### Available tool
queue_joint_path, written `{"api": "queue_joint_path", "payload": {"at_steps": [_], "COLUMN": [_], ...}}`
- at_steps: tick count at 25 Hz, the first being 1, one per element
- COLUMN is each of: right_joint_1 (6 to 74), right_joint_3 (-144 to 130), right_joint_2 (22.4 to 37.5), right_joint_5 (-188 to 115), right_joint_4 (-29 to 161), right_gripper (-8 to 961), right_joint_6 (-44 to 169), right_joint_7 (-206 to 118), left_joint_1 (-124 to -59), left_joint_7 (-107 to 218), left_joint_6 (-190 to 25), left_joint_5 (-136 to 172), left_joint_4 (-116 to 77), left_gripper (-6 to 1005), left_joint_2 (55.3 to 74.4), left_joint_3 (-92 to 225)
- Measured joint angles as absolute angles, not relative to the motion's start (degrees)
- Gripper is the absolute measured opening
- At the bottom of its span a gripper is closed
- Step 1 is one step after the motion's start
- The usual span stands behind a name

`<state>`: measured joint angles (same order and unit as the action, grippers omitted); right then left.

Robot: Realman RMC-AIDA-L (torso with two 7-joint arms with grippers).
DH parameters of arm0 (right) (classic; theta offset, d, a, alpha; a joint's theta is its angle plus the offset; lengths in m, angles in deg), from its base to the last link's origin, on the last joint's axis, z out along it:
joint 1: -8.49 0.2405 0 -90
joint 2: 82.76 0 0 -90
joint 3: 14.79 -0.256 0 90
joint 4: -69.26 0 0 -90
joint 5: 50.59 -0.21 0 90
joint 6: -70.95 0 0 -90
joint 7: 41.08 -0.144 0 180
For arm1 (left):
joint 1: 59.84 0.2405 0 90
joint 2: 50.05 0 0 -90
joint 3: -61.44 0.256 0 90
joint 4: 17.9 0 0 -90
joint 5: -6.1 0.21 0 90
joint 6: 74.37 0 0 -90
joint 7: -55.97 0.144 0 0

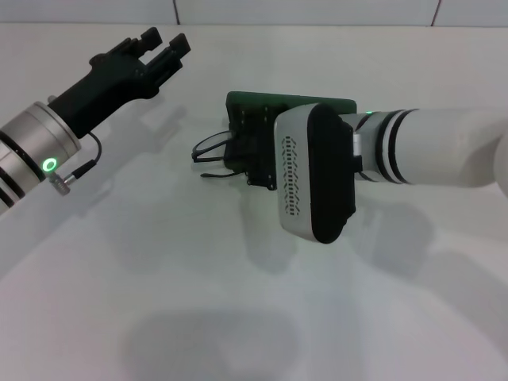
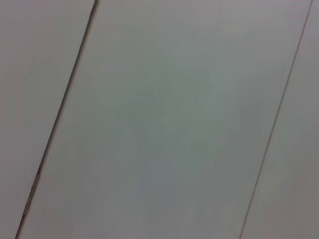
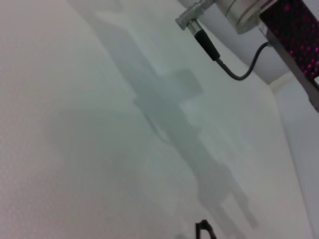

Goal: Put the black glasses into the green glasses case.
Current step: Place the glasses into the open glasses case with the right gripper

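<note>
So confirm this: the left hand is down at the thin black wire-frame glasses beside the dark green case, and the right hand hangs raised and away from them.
Not right: the arms are swapped. The head view shows the right hand down at the thin black wire-frame glasses beside the dark green case, while the left hand hangs raised and away from them.
</note>
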<state>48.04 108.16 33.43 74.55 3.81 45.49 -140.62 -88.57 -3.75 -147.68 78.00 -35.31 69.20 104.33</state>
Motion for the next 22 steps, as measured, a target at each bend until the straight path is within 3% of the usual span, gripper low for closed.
{"api": "queue_joint_path", "payload": {"at_steps": [9, 22], "right_joint_1": [44.58, 45.16], "right_joint_3": [113.18, 115.66], "right_joint_2": [33.43, 33.43], "right_joint_5": [75.71, 75.77], "right_joint_4": [6.39, 10.45], "right_gripper": [542, 512], "right_joint_6": [58.47, 63.9], "right_joint_7": [-140.15, -140.03], "left_joint_1": [-89.13, -89.89], "left_joint_7": [-4.18, -4.24], "left_joint_6": [-147.66, -147.58], "left_joint_5": [78.0, 77.92], "left_joint_4": [-35.3, -35.3], "left_gripper": [619, 621], "left_joint_2": [69.06, 69.29], "left_joint_3": [104.33, 104.33]}}
